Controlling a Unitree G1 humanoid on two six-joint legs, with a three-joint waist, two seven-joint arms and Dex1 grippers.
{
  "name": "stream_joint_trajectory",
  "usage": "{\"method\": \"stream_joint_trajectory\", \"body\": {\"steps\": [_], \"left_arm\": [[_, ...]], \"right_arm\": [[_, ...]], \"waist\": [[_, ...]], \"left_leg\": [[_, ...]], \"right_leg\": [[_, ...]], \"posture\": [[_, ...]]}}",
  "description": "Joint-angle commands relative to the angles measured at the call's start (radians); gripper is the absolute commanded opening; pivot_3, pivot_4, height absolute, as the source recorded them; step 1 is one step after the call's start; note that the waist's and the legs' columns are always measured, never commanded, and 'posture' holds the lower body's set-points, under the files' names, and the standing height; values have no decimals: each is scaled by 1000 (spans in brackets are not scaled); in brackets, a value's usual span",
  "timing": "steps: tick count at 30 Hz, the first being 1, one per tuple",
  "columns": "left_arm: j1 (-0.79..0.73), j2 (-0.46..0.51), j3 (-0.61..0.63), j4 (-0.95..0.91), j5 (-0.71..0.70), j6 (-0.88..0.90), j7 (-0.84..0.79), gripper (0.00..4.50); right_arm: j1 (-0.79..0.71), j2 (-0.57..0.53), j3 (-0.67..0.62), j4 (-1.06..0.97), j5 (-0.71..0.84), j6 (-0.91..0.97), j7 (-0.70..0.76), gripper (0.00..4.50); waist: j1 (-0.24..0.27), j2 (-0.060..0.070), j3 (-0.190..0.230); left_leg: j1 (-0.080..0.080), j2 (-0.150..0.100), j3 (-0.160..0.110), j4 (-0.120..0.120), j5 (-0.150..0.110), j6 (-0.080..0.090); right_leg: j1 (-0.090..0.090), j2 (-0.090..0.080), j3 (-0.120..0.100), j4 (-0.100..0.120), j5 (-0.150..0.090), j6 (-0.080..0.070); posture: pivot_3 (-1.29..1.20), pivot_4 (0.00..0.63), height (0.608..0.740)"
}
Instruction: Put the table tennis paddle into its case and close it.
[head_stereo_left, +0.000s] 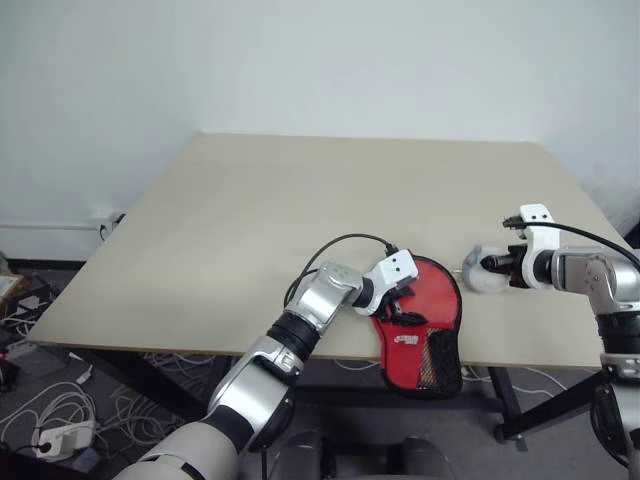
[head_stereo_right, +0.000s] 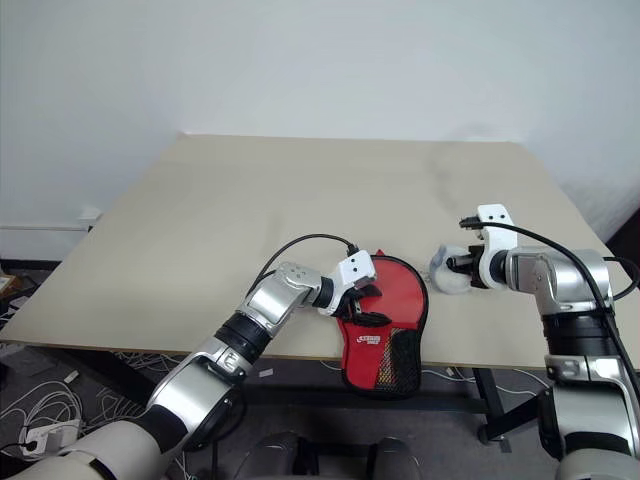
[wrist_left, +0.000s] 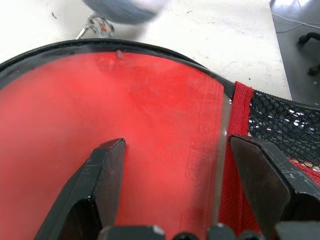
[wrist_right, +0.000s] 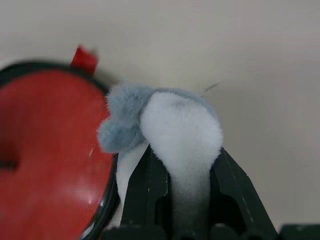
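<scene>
Left eye view looks down over a pale tabletop (head_stereo_left: 300, 230) set against a white wall (head_stereo_left: 300, 60). Cables (head_stereo_left: 60, 410) lie tangled on the floor at about eight o'clock in the frame, below the tabletop's left edge.

At roughly five o'clock, on the near edge of the tabletop, lies the case (head_stereo_left: 420, 335): a red, paddle-shaped fabric pouch with a small white logo. Its black mesh handle end hangs past the tabletop's edge toward the robot.

The left hand (head_stereo_left: 398, 300) comes in from seven o'clock and rests over the case's left side. In the left wrist view its two black fingers (wrist_left: 102, 180) stand wide apart over the case. One finger is over the smooth red face of the table tennis paddle (wrist_left: 100, 110), seen through the clear panel and ringed by a black edge. The other is beside the red fabric band and black mesh. Part of the case sits between them.

At about three o'clock, just right of the case and apart from it, the right hand (head_stereo_left: 497, 266) is clamped narrowly on a fluffy grey-and-white soft toy (wrist_right: 170, 130). In the right wrist view the fur bulges up between the two fingers, with the case's red rounded end close beside it.
</scene>
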Motion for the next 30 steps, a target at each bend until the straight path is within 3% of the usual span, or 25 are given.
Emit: {"method": "stream_joint_trajectory", "body": {"steps": [1,16,25,30], "left_arm": [[14,11,-26,86,22,45,-2,3549],[-14,-12,-32,144,33,4,3,3549],[-27,-28,-32,178,35,-18,5,3549],[-33,-38,-31,193,36,-28,7,3549]], "right_arm": [[61,-68,-5,-175,40,-28,91,378],[340,-291,-123,-301,80,-162,301,378],[537,-376,-299,-501,256,-248,577,378],[626,-442,-283,-544,240,-302,671,378]], "waist": [[1,0,0],[11,-2,0],[12,-4,1],[16,-5,2]], "left_leg": [[0,-1,0,0,0,0],[0,-3,-2,4,-3,4],[0,-4,-4,7,-5,7],[0,-5,-6,7,-5,8]], "right_leg": [[0,-1,-1,0,-1,1],[3,-4,-3,0,-5,7],[6,-5,-4,-1,-6,9],[7,-7,-5,-2,-6,10]], "posture": [[0,0,724],[0,0,724],[0,0,724],[0,0,724]]}}
